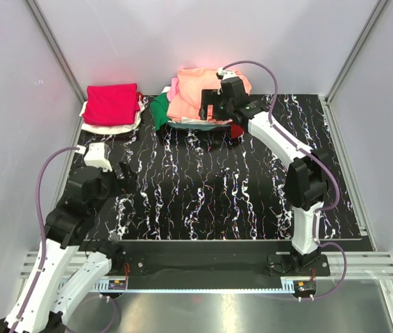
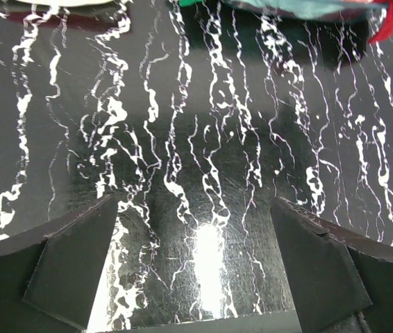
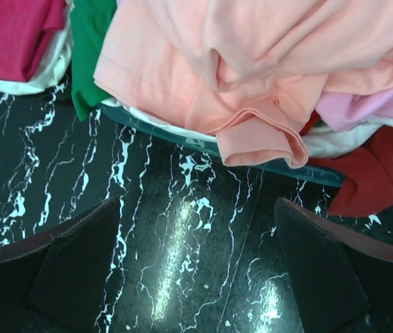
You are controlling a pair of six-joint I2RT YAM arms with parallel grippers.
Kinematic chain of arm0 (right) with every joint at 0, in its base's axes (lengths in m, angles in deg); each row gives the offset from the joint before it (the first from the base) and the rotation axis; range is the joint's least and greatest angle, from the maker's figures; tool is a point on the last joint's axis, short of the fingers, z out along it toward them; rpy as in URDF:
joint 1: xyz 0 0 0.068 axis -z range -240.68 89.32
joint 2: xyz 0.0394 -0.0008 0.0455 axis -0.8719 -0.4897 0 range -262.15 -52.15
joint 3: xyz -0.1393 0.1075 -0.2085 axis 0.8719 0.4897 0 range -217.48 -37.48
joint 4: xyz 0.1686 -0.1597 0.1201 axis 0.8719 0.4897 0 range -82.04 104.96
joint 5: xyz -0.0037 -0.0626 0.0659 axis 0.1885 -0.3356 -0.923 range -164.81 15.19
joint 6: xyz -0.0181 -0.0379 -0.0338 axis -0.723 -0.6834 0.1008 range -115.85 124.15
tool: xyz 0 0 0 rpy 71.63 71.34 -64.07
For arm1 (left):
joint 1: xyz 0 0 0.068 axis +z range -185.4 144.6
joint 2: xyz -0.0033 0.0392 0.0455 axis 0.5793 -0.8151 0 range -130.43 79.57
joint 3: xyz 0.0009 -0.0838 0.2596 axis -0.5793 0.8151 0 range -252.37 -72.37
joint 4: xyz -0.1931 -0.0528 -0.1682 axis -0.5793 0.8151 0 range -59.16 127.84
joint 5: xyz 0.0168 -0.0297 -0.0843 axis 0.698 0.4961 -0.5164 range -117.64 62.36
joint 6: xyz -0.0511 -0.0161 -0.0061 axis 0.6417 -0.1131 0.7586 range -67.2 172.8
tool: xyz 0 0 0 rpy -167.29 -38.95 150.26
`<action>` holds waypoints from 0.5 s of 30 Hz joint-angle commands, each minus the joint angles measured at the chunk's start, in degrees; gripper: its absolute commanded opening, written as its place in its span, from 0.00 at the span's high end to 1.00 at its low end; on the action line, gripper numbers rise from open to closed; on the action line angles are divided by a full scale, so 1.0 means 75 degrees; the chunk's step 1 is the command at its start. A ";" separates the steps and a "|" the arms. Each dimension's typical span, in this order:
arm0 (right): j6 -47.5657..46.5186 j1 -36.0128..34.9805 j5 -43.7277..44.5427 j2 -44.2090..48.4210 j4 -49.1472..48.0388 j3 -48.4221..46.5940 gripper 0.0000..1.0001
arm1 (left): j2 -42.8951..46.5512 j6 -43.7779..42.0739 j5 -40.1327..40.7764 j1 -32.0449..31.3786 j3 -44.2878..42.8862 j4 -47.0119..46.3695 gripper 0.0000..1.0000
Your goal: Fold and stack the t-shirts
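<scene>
Your right hand [image 3: 196, 260] hangs open and empty just short of the salmon-orange t-shirt [image 3: 252, 62], which lies crumpled atop the other t-shirts [image 3: 377, 173]. This looks like the pick: reach in and close on its hem. Your left hand [image 2: 196, 267] is open, well apart from it.

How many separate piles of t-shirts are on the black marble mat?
2. A folded stack, crimson-magenta cotton shirt on top, at the far left corner; a loose heap topped by the salmon-orange cotton shirt, far centre. Shirts underneath may be hidden.
</scene>
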 commanded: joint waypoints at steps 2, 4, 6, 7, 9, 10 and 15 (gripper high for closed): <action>-0.0066 -0.0030 0.0383 0.0178 -0.0143 -0.0619 0.00 | 0.0311 0.0108 0.0408 0.0004 -0.0219 -0.0211 0.01; -0.0020 -0.0030 0.0418 -0.0186 0.0453 -0.1171 0.00 | 0.0463 0.0038 0.0326 0.0004 -0.0219 -0.0222 0.01; -0.0054 -0.0030 0.0430 -0.0679 0.0829 -0.1934 0.00 | 0.0849 0.0049 0.0454 0.0004 -0.0207 -0.0234 0.01; -0.0078 -0.0030 0.0511 -0.0819 0.0924 -0.2342 0.00 | 0.1048 0.0026 0.0501 0.0004 -0.0160 -0.0281 0.01; -0.0160 -0.0030 0.0593 -0.1323 0.1135 -0.2754 0.00 | 0.1634 -0.0010 0.0536 0.0004 0.0015 -0.0432 0.01; -0.0218 -0.0030 0.0652 -0.1487 0.1194 -0.2965 0.00 | 0.1764 -0.0033 0.0548 0.0004 0.0051 -0.0457 0.01; -0.0570 -0.0030 0.0781 -0.2753 0.1569 -0.4547 0.00 | 0.1696 0.0188 0.0970 0.0004 -0.0369 0.0092 0.01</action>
